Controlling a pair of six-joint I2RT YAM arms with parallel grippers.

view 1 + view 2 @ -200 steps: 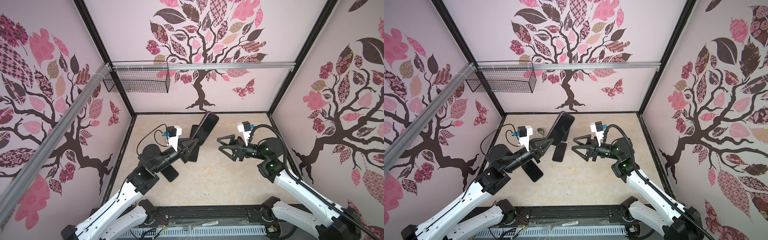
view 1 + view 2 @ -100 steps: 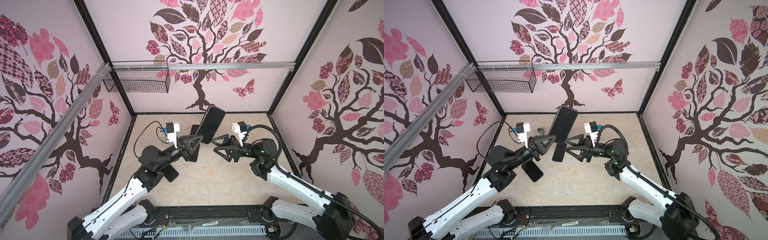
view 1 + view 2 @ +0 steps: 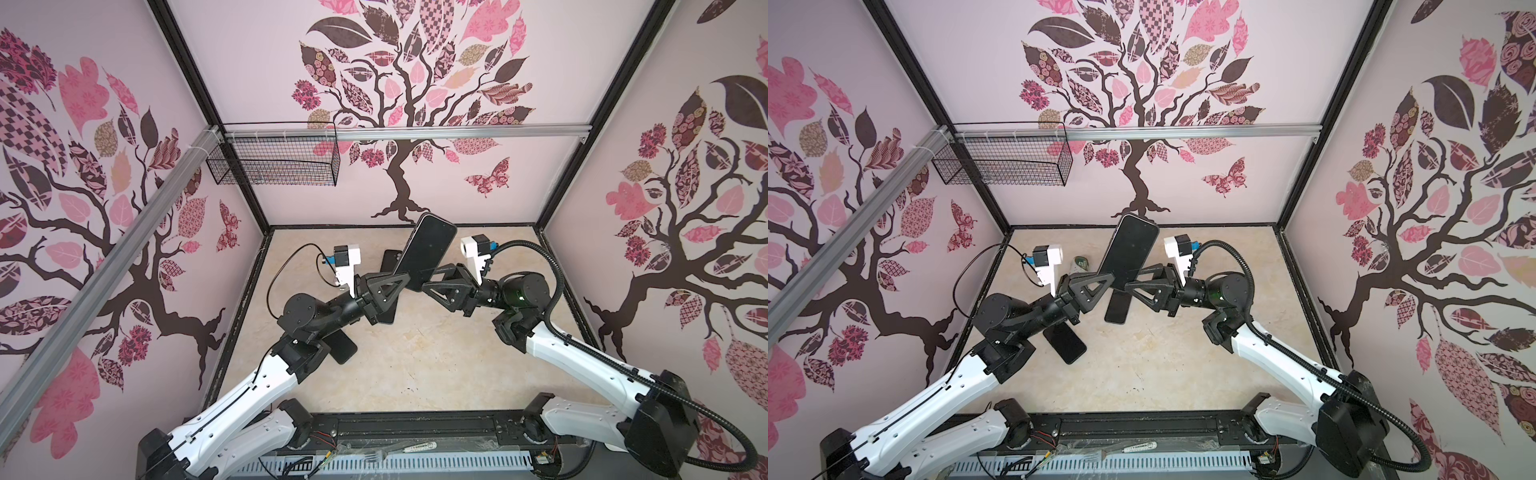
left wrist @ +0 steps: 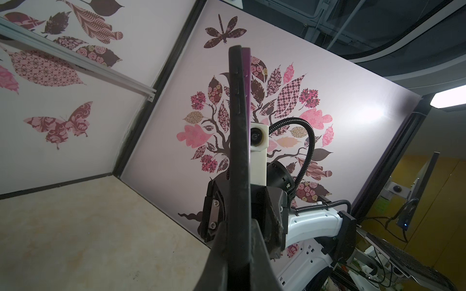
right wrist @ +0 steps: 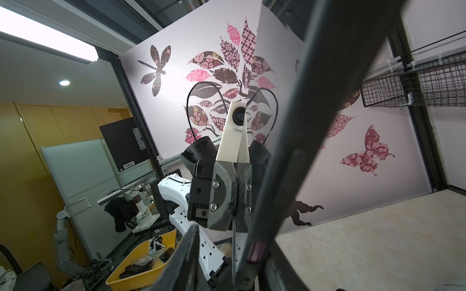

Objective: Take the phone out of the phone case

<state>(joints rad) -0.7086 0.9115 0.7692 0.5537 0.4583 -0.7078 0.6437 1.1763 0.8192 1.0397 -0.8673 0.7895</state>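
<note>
A: Where's the phone?
B: The phone (image 3: 424, 249), in its black phone case (image 4: 237, 126), hangs tilted over the table's (image 3: 415, 374) middle, top toward 12 o'clock. The left gripper (image 3: 409, 277) is clamped on its lower end.
A: The right gripper (image 3: 430, 279)?
B: Jaws either side of the 5 o'clock edge; gripping or not, I cannot tell.
A: Around it?
B: A loose dark phone (image 3: 1116, 309) lies beneath, a second loose phone (image 3: 1068, 347) at 8 o'clock under the left arm (image 3: 1017, 316), a wire basket (image 3: 274, 164) at 10. The wrapper (image 3: 411, 447) print at 6 is too small to read.
</note>
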